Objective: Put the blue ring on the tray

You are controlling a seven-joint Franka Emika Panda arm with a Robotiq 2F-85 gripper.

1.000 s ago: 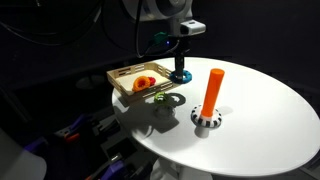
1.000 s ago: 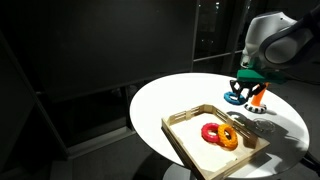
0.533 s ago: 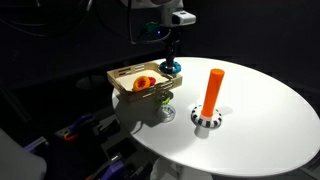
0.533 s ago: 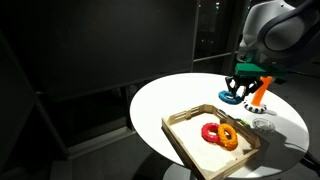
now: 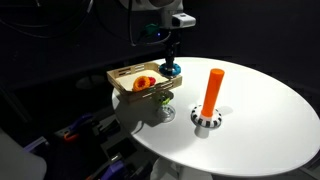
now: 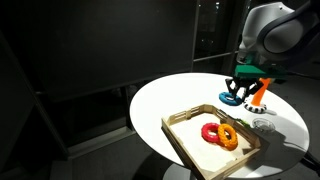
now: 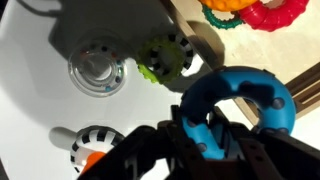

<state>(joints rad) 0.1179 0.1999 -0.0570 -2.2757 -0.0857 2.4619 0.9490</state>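
My gripper (image 5: 170, 60) is shut on the blue ring (image 5: 170, 70) and holds it in the air, well above the table by the near edge of the light wooden tray (image 5: 118, 76). In the wrist view the blue ring (image 7: 240, 100) sits between my dark fingers (image 7: 205, 138), with the tray's wooden rim (image 7: 303, 85) right behind it. The ring (image 6: 233, 97), the gripper (image 6: 241, 86) and the tray (image 6: 180, 136) also show in an exterior view. An orange ring (image 6: 228, 137) and a red ring (image 6: 210, 131) lie in the tray.
A green ring (image 7: 165, 60) and a clear ring (image 7: 95, 68) lie on the round white table (image 5: 260, 120) beside the tray. An orange peg (image 5: 211, 90) stands on a black-and-white base (image 5: 205, 120). The surroundings are dark.
Over the last second my gripper moved with the blue ring toward the tray. It has stayed still for the last half second.
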